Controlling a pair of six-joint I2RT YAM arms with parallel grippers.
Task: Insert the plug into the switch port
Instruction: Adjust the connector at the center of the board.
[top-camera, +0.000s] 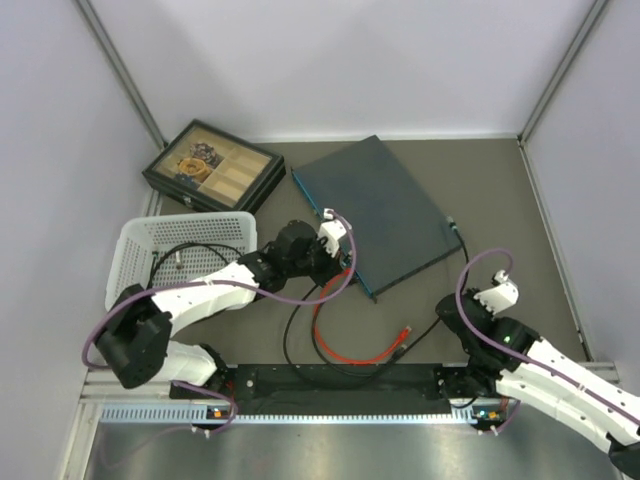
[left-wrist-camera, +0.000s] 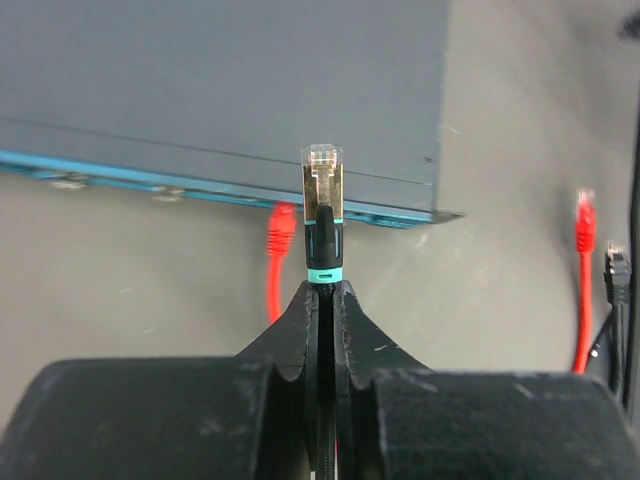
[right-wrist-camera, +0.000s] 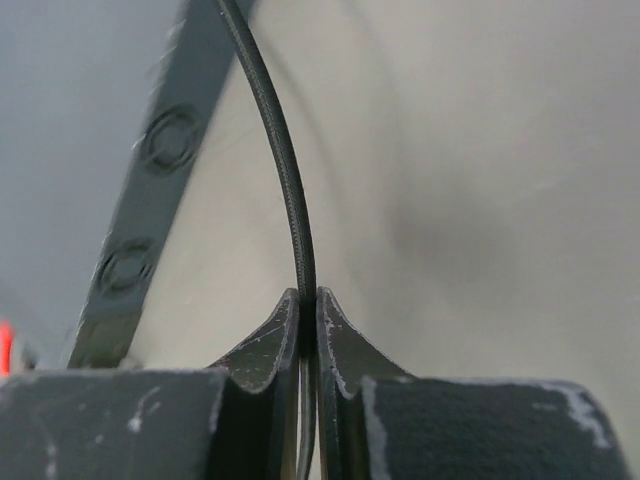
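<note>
Plug (left-wrist-camera: 323, 180) gripped in my left claw (left-wrist-camera: 325, 290), up at the switch (left-wrist-camera: 220, 80).
My left claw is clamped just behind the plug's teal ring, clear tip toward the switch's teal edge near its right corner. Whether they touch, I cannot tell. A red cable (left-wrist-camera: 275, 270) meets that edge just beside it. My right claw (right-wrist-camera: 307, 300) is closed too, pinching a thin black cable (right-wrist-camera: 275, 150) over the table (right-wrist-camera: 480, 150).

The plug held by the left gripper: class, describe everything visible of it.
The clear plastic plug with gold-coloured metal sides sits on a black boot ringed in teal. The black fingers of the left gripper pinch it just below that ring. Its tip aims at the teal edge of the dark blue-grey metal switch, not yet in a socket.
</note>
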